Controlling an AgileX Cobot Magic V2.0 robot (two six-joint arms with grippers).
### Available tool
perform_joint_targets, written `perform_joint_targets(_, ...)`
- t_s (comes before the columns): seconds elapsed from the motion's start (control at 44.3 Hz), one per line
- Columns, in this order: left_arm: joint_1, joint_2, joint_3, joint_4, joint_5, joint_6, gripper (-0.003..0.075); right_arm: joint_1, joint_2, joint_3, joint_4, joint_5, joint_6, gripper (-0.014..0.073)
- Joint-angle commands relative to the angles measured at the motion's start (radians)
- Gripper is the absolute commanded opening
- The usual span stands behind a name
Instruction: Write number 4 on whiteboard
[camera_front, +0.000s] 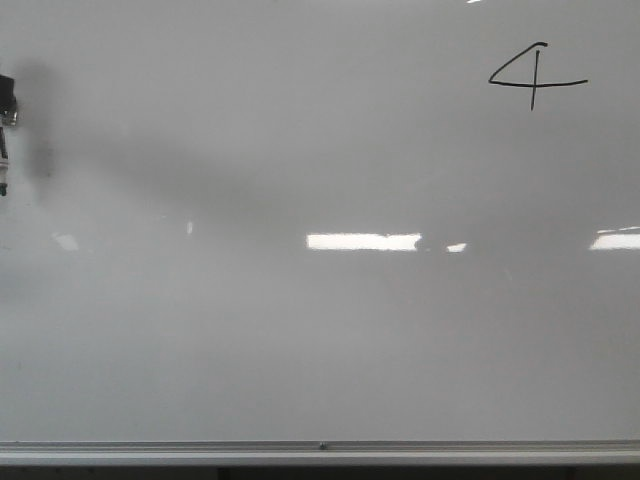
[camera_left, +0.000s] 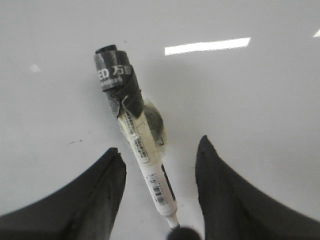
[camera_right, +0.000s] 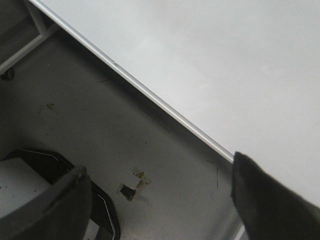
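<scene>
Standing complete in the front view, the number 4 (camera_front: 535, 77) is sitting high toward the right of the whiteboard (camera_front: 300, 330), drawn in thin black line with a slanted stroke, a long crossbar and a short upright. At the far left edge, a piece of the black-and-white marker is just showing, well apart from the digit, so the figure is lying far off to the right of the pen-bearing arm. The silver rail (camera_front: 320, 450) is running along the board's lower edge.

Looking down the left wrist view, the left gripper (camera_left: 160, 160) is standing with its jaws spread apart, and a marker (camera_left: 135, 135) is lying between the dark fingers (camera_left: 100, 190), its long axis pointing toward the board with the black-wrapped end farthest out. Whether the fingers are actually pinching it cannot be told; its near end is running out of frame. White letters "ED", followed by Chinese characters, are readable on the black wrap; a barcode is showing on the white barrel.

Facing downward in the right wrist view, the right gripper (camera_right: 160, 200) is hanging open and empty over the floor (camera_right: 100, 130) beside the whiteboard's rail.
</scene>
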Motion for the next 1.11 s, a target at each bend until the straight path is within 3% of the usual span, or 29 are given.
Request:
perform_joint_targets(0.0, -0.006, -0.150, -0.057, 0.011, 0.157, -0.009, 0.0330, 0.001, 0.005, -0.027, -0.089, -0.061, 0.121, 0.0594)
perform_joint_targets(0.203, -0.006, -0.389, -0.158, 0.055, 0.667, -0.009, 0.0330, 0.001, 0.003, -0.027, -0.139, -0.067, 0.168, 0.0594)
perform_joint_targets(0.406, -0.006, -0.570, -0.220, 0.098, 0.991, -0.009, 0.0330, 0.001, -0.034, -0.027, -0.097, -0.071, 0.168, 0.0594)
perform_joint_targets(0.519, -0.006, -0.649, -0.222, 0.050, 1.063, -0.009, 0.0330, 0.001, -0.090, -0.027, -0.076, -0.073, 0.168, 0.0594)
perform_joint_targets(0.542, -0.006, -0.665, -0.222, 0.029, 1.070, -0.009, 0.0330, 0.001, -0.100, -0.027, -0.076, -0.073, 0.168, 0.0543)
perform_joint_targets(0.587, -0.006, -0.686, -0.222, -0.006, 1.083, -0.009, 0.0330, 0.001, -0.121, -0.025, -0.076, -0.073, 0.168, 0.0543)
perform_joint_targets(0.858, -0.006, -0.711, -0.222, -0.035, 1.079, -0.009, 0.0318, 0.001, -0.156, -0.005, -0.095, -0.078, 0.165, 0.0528)
perform_joint_targets(0.948, -0.006, -0.711, -0.222, -0.035, 1.079, -0.009, 0.0289, 0.001, -0.156, -0.005, -0.095, -0.088, 0.165, 0.0437)
perform_joint_targets(1.084, -0.006, -0.711, -0.222, -0.035, 1.079, -0.009, 0.0221, 0.001, -0.156, -0.005, -0.095, -0.096, 0.165, 0.0181)
